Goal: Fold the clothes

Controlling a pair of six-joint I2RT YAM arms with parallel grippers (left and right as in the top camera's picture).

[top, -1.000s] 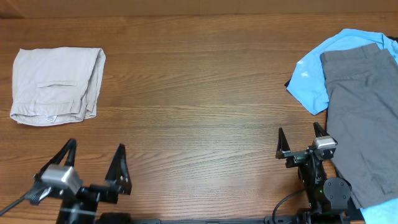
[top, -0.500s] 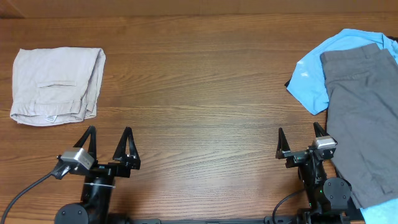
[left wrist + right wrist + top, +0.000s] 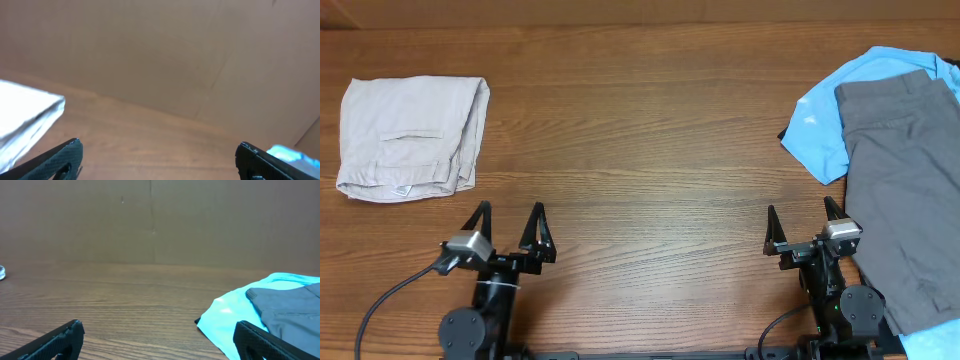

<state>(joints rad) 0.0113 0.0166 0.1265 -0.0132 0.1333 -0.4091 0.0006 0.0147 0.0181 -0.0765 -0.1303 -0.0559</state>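
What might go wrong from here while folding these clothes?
1. The open right gripper stands right beside the grey trousers; swinging out, it may snag them.
2. The trousers lie on the blue shirt, so pulling one would likely drag the other.
3. The beige shorts already lie folded; a careless pinch by the open left gripper could undo the layers.

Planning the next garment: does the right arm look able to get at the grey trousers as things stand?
Probably yes. The right pincer is open and empty, close beside the grey trousers, which lie on top of the light blue shirt; nothing covers them or stands between.
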